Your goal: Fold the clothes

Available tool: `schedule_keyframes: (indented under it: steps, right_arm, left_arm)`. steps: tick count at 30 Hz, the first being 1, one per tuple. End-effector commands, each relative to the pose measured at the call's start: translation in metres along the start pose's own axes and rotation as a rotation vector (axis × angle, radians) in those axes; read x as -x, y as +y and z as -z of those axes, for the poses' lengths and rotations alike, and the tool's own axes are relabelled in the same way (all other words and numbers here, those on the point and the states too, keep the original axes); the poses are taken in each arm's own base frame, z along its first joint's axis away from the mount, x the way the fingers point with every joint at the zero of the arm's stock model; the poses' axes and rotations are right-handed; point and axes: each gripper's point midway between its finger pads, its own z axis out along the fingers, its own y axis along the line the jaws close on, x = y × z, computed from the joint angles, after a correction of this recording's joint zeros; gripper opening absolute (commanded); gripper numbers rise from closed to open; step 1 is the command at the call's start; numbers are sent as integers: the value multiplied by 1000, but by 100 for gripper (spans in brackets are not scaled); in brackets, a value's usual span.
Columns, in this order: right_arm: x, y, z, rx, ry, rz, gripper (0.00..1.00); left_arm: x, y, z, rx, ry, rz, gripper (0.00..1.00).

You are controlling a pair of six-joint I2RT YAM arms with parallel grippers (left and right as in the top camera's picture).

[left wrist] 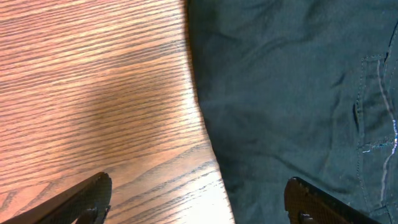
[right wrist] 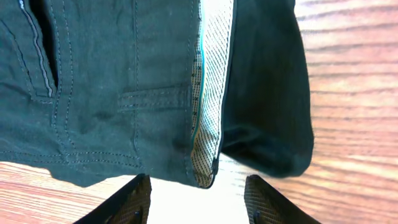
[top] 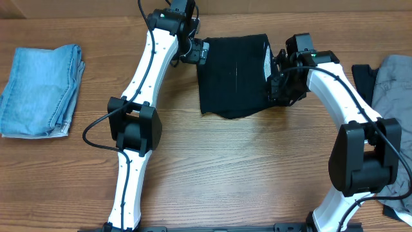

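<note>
Jeans and trousers folded on desk. Left fingers, right fingers spread, holding nothing. Leaves grey pile unfolded at right.

Folded black cotton trousers, their pale patterned waistband lining exposed, lie on the brown wood-grain bench, edge just ahead of the parted, empty jaws.

Front of table: bare wood, open passage.
Middle back: black trousers, hemmed by left gripper and right gripper.
Left edge: folded jeans.
Right edge: grey clothes heap.
</note>
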Motion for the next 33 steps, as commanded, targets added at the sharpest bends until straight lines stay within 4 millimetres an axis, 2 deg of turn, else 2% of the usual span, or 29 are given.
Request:
schedule_keyframes:
  steps: [1, 4, 6, 9, 12, 13, 15, 16, 19, 21, 23, 26, 29, 33]
  right_arm:
    - [-5, 0, -3, 9, 22, -107, 53]
    - [-13, -2, -8, 2, 46, -209, 53]
    - [-22, -3, -19, 13, 61, -250, 53]
    - [-24, 14, -33, 130, 54, -233, 53]
    - [-17, 26, -34, 209, 29, -225, 51]
    - [-15, 29, -33, 226, 23, -222, 38]
    - [-9, 33, -30, 250, 8, -215, 6]
    - [-6, 34, -27, 249, -2, -212, 4]
    - [12, 30, -6, 198, -62, -170, 4]
    - [25, 11, 17, 59, -117, -90, 4]
    - [30, -3, 28, -43, -135, -45, 4]
    - [30, -17, 27, -121, -139, -27, 4]
    - [30, -19, 19, -125, -146, -26, 4]
    - [32, -27, -12, -133, -156, -27, 4]
  left_arm:
    - [9, -3, 20, -3, -48, 6, 92]
    - [9, -2, 20, -2, -48, 6, 92]
    - [9, -2, 20, -2, -44, 7, 93]
    - [9, -2, 20, -2, -45, 6, 93]
    - [8, -2, 20, -2, -43, 6, 93]
    - [8, -2, 20, -2, -41, 7, 93]
    - [6, -2, 20, -1, -33, 8, 93]
    - [5, -2, 20, 0, -30, 8, 93]
    - [5, -2, 20, 0, -28, 8, 94]
    - [5, -2, 20, -1, -28, 8, 94]
    - [5, -2, 20, -1, -28, 8, 94]
    - [5, -2, 20, 0, -29, 8, 94]
    - [5, -2, 20, 0, -30, 8, 94]
    - [5, -2, 20, -2, -28, 8, 94]
